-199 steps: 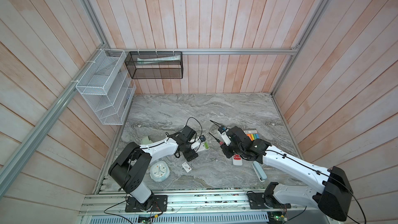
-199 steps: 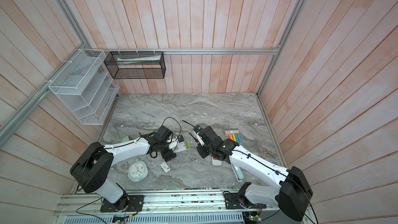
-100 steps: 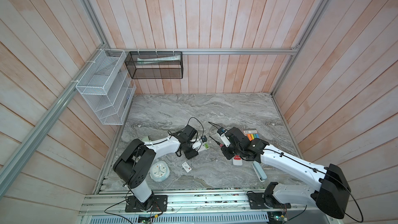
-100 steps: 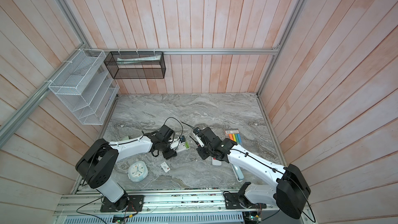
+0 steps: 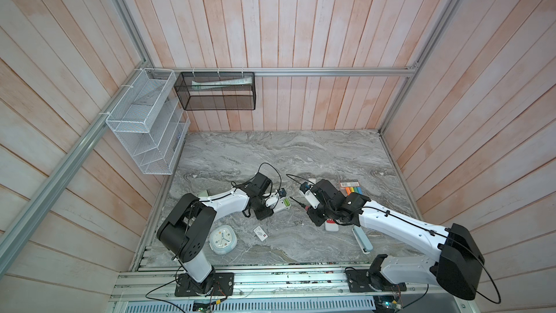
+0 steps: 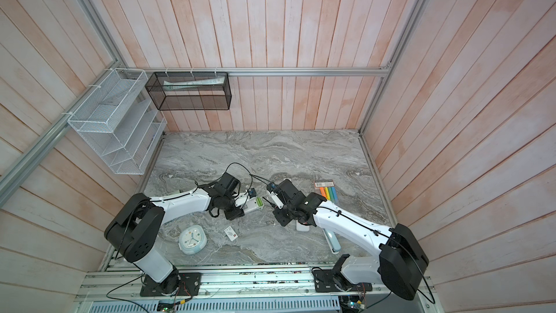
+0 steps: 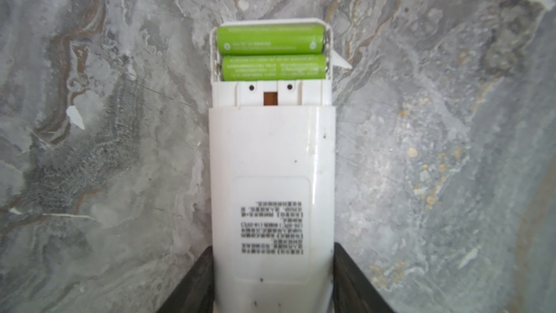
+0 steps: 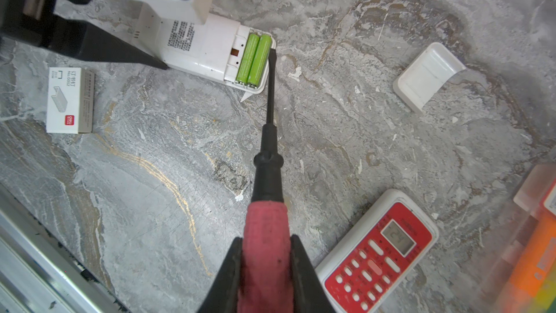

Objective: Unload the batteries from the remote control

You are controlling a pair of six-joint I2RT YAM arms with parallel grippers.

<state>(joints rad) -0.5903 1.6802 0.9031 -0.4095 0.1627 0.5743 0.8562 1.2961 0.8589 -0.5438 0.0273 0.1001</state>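
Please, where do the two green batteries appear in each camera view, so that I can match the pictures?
In a top view: the batteries lie just below the picture's middle, between the two arms.
In a top view: the same place, slightly further left.
Left wrist: in the white remote's open end.
Right wrist: beside the screwdriver's tip.
Shared landmark: the white remote.

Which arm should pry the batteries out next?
Right. The right hand grips the screwdriver, tip beside the exposed batteries; the left hand clamps the remote, probably best bracing it.
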